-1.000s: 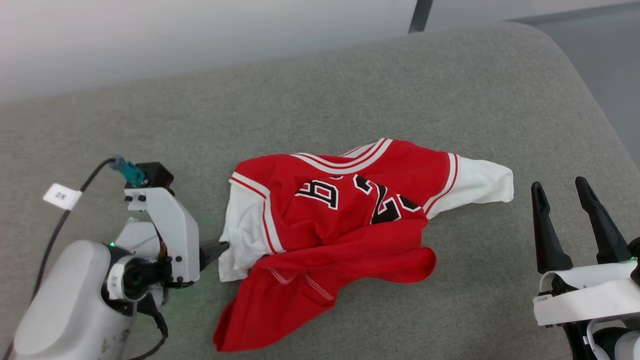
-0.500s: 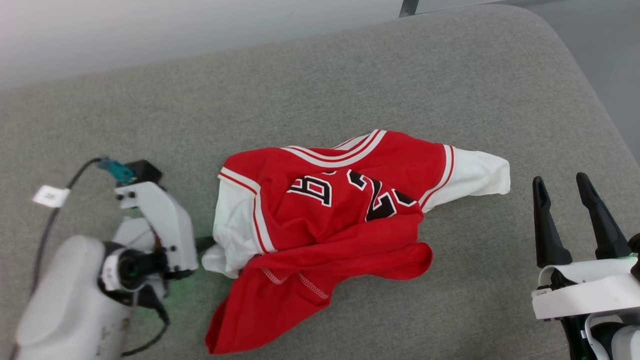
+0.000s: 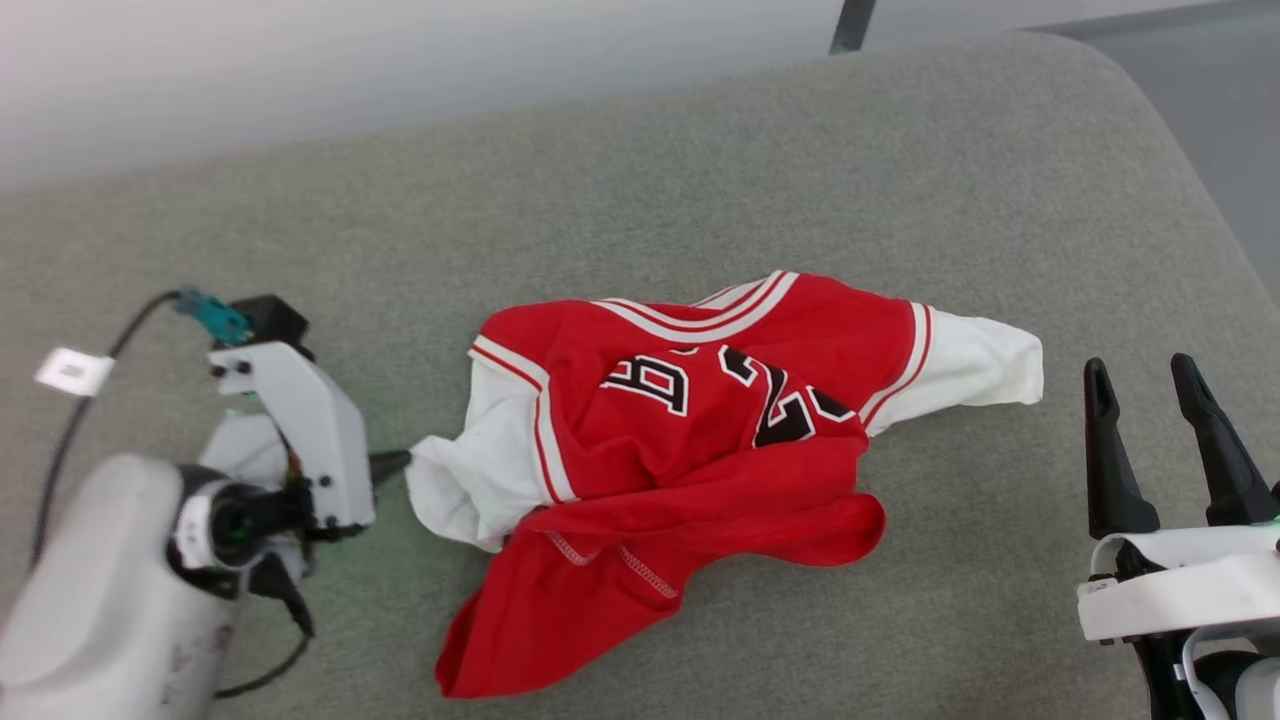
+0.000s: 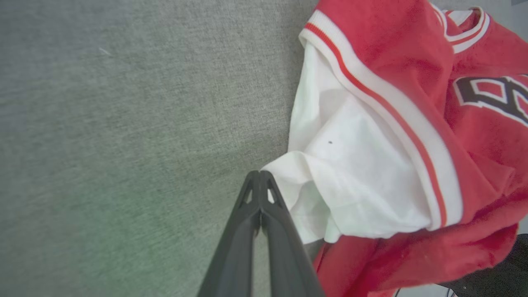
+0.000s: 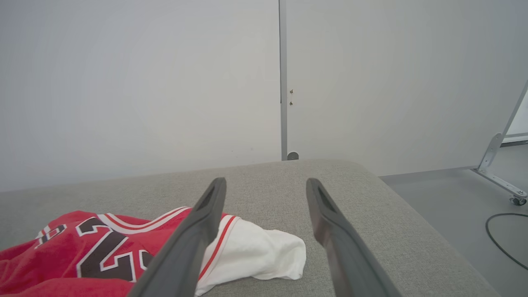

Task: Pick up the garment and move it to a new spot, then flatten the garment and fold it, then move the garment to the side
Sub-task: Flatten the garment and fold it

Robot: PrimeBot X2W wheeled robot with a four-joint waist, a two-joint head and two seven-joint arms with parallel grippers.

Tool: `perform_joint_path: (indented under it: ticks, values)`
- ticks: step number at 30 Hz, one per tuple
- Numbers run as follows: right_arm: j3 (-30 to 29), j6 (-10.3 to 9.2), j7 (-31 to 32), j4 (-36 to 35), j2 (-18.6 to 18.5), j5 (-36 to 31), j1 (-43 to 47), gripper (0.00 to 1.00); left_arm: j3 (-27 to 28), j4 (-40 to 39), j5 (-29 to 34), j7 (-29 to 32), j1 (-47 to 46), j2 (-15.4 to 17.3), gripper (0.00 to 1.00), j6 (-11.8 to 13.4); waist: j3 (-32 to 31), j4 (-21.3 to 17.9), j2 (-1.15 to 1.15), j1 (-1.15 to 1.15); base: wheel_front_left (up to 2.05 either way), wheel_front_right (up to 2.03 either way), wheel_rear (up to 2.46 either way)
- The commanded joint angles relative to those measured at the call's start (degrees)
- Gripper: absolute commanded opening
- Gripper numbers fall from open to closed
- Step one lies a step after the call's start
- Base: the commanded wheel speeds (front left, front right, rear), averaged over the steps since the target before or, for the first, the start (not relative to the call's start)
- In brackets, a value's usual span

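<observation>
The red jersey (image 3: 700,440) lies crumpled mid-frame on the grey cushion (image 3: 700,180), with bare cushion all round it. The left gripper (image 3: 393,463), closed tight, pinches its white sleeve (image 3: 470,470). The right gripper (image 3: 1140,363) is spread wide and empty at lower right.

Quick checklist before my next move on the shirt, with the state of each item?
1. Left gripper shut on the garment: ok, it pinches the corner of the white sleeve.
2. Pinch deep enough to lift: cannot tell, only a thin edge sits at the tips.
3. Right gripper open: ok.
4. Right gripper apart from the garment: ok, it stands off beside the far sleeve.
5. Garment flat: not ok, crumpled, hem folded over.
6. Bare cushion to move onto: ok.
</observation>
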Motion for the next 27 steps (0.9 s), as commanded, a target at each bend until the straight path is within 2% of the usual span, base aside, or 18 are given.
perform_joint_path:
  ticks: [1, 14, 19, 22, 24, 25, 27]
  values:
    - [-0.22, -0.04, 0.1, -0.13, 0.12, -0.01, 0.65, 1.0, 0.51, -0.53, 0.19, -0.25, -0.04, 0.63, 0.0, 0.33, -0.75, 0.67, 0.0, 0.0, 0.0, 0.0, 0.0]
    - [-1.23, -0.04, 2.28, -1.91, -0.43, -0.57, 2.97, 1.0, 6.78, -5.96, 0.13, -0.8, 6.11, 8.66, 0.0, 4.16, -4.03, 4.44, 0.0, 0.0, 0.0, 0.0, 0.0]
    - [-1.4, -0.04, 3.18, -2.75, -0.71, -0.71, 3.31, 1.0, 8.77, -7.32, -1.7, -1.71, 8.6, 8.43, 0.0, 4.93, -4.51, 5.67, 0.0, 0.0, 0.0, 0.0, 0.0]
    - [-1.24, -0.04, 3.68, -3.13, -0.93, -0.64, 3.26, 1.0, 8.67, -8.97, -1.88, -2.96, 8.55, 7.5, 0.0, 4.19, -4.37, 6.03, 0.0, 0.0, 0.0, 0.0, 0.0]
    - [-1.21, -0.04, 3.75, -3.39, -1.03, -0.57, 3.08, 1.0, 7.99, -10.02, -1.21, -3.81, 8.11, 7.2, 0.75, 3.27, -4.19, 6.13, 0.0, 0.0, 0.0, 0.0, 0.0]
    - [-1.13, -0.04, 3.86, -3.53, -1.09, -0.57, 2.92, 1.0, 7.56, -10.51, -1.1, -4.07, 7.81, 6.91, 1.0, 2.9, -4.07, 6.11, 0.0, 0.0, 0.0, 0.0, 0.0]
    - [-1.04, -0.04, 3.93, -3.8, -1.2, -0.55, 2.64, 1.0, 6.52, -11.35, -0.62, -4.64, 7.11, 6.27, 1.0, 2.03, -3.83, 6.0, 0.0, 0.0, 0.0, 0.0, 0.0]
